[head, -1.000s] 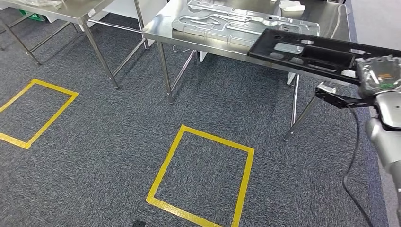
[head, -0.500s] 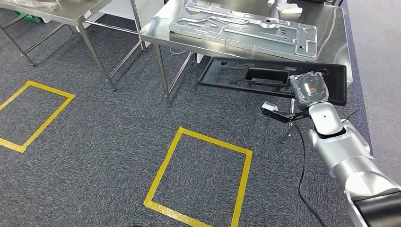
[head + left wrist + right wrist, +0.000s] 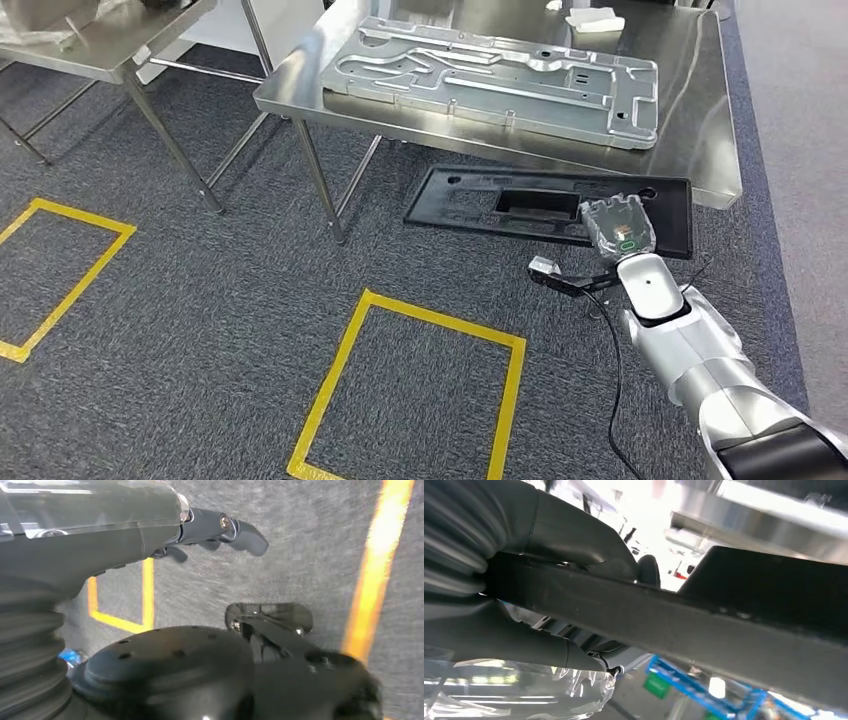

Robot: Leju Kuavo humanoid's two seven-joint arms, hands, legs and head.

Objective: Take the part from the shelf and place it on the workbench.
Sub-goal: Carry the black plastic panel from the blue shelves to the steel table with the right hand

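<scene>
**Black panel carried low, short of the workbench**

At the right of the head view, the right hand [image 3: 617, 224] is clamped on the near edge of the black panel [image 3: 500, 200]; the right wrist view shows the thumb and fingers [image 3: 569, 535] wrapped over and under that edge. The panel hangs flat in front of and below the near rim of the steel workbench [image 3: 705, 150], not resting on it. On the bench top lies a large grey metal plate [image 3: 490, 70], taking up most of the surface, with a small white object [image 3: 592, 18] at the far side.

Compared with a second ago, the panel has dropped: then it was held high across the bench edge, now it sits lower than the top and nearer the robot's body. The whole scene has also shifted, so the robot itself has moved. My judgement is that placing is not yet done; the panel needs lifting above the rim again.

The left hand [image 3: 220, 527] hangs over the carpet beside yellow floor tape [image 3: 380, 555], fingers loosely apart and holding nothing.
</scene>
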